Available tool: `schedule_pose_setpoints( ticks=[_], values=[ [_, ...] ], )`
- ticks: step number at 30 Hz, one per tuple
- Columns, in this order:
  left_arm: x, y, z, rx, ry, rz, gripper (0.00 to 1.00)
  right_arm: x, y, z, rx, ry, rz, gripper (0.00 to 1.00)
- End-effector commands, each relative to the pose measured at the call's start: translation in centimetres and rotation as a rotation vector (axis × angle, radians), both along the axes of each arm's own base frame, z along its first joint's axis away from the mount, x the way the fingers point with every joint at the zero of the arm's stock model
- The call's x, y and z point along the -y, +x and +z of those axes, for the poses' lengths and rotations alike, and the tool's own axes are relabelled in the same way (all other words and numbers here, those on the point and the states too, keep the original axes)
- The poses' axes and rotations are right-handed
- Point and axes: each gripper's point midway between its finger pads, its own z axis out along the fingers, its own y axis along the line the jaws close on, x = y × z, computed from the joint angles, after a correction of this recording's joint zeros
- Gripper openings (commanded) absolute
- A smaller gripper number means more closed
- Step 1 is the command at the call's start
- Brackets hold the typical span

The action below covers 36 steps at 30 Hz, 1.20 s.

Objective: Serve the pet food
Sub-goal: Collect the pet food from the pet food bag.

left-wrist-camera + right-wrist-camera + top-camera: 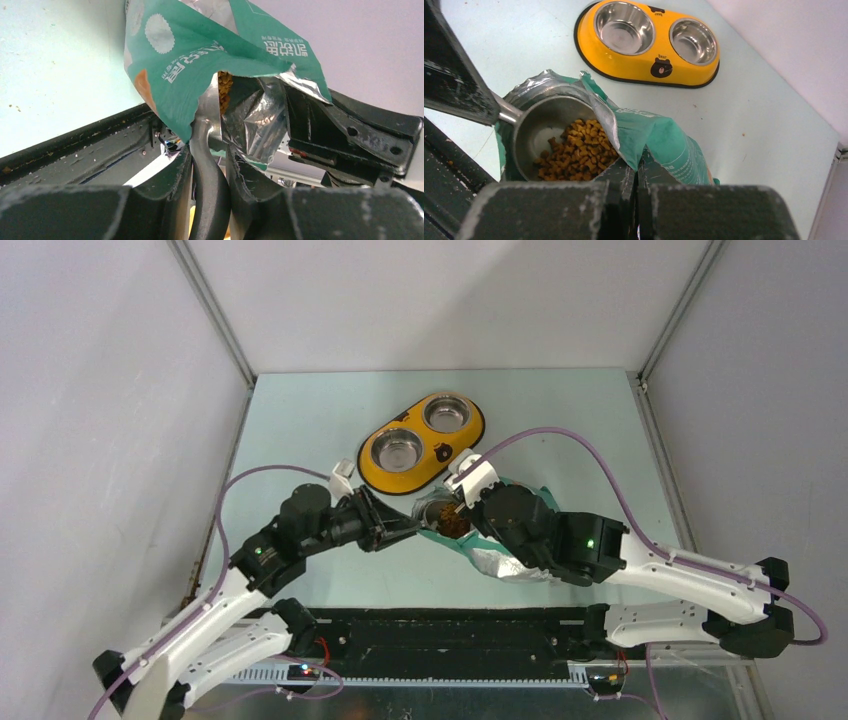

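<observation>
Top external view: both arms are seen meeting at mid-bench, just in front of a yellow oval double-bowl feeder (pixel 422 443) with two steel bowls. A teal-and-white foil-lined bag (pixel 505 562) is noted under the right wrist, its open mouth turned toward the left arm. The pale green bench (pixel 300 420) carries both bag and feeder, and the two are near each other but not touching.

Left end effector (pixel 398 529): in the left wrist view its fingers are seen clamped on the dark handle of a grey metal scoop (pixel 207 150). The handle runs up between them, and the scoop's bright neck passes into the bag mouth.

Right end effector (pixel 636 172): in the right wrist view its fingers are seen pressed together on the rim of the bag at the near side of the opening, with a fold of teal film pinched between them.

Pet food (pixel 574 150), small brown dry kibble pellets: a heap is recorded in the round bowl of the scoop, which sits inside the bag mouth. The heap is banked toward the near side, with bare metal showing on the far side. A few pellets are also glimpsed through the opening in the left wrist view. Small crumbs are scattered on the bench near the feeder.
</observation>
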Motion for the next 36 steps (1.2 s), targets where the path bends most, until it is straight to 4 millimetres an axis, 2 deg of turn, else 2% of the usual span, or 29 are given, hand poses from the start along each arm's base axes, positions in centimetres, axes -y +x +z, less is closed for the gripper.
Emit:
schedule_pose_setpoints(
  ticks=[1,3,7,9,11,14,17,20,23,27,30,36],
  values=[
    [1.2,4.0,5.4,0.151,-0.106,0.080,0.00,0.7,-0.3,5.2,0.059,0.176,-0.027,0.00],
    [2.4,4.1,5.5,0.147,-0.103,0.037,0.00,1.6,0.3,5.8,0.084,0.185,-0.079,0.00],
    [3.7,4.4,6.2,0.158,-0.110,-0.007,0.00,6.3,2.5,8.1,0.201,0.158,-0.301,0.00],
    [4.0,4.6,6.6,0.170,-0.105,-0.012,0.00,7.8,2.6,9.9,0.253,0.113,-0.327,0.00],
    [4.2,4.9,7.2,0.184,-0.093,-0.019,0.00,8.8,2.3,10.7,0.265,0.008,-0.283,0.00],
    [4.8,5.3,7.4,0.194,-0.074,-0.038,0.00,8.5,1.2,11.5,0.215,-0.054,-0.155,0.00],
    [5.5,5.0,8.1,0.197,-0.081,-0.081,0.00,8.2,0.2,11.2,0.170,-0.156,-0.042,0.00],
    [5.9,5.0,8.2,0.195,-0.078,-0.104,0.00,9.0,0.6,11.0,0.190,-0.279,-0.023,0.00],
    [6.0,4.6,8.9,0.206,-0.086,-0.120,0.00,9.2,1.2,11.5,0.207,-0.320,-0.027,0.00],
    [5.3,3.8,9.8,0.223,-0.100,-0.120,0.00,8.4,1.9,11.2,0.205,-0.289,-0.022,0.00],
    [4.6,3.4,9.6,0.218,-0.095,-0.098,0.00,7.2,2.5,10.1,0.200,-0.295,-0.023,0.00],
    [2.4,2.8,10.0,0.240,-0.059,-0.034,0.00,5.1,3.4,9.2,0.198,-0.314,-0.076,0.00]
  ],
)
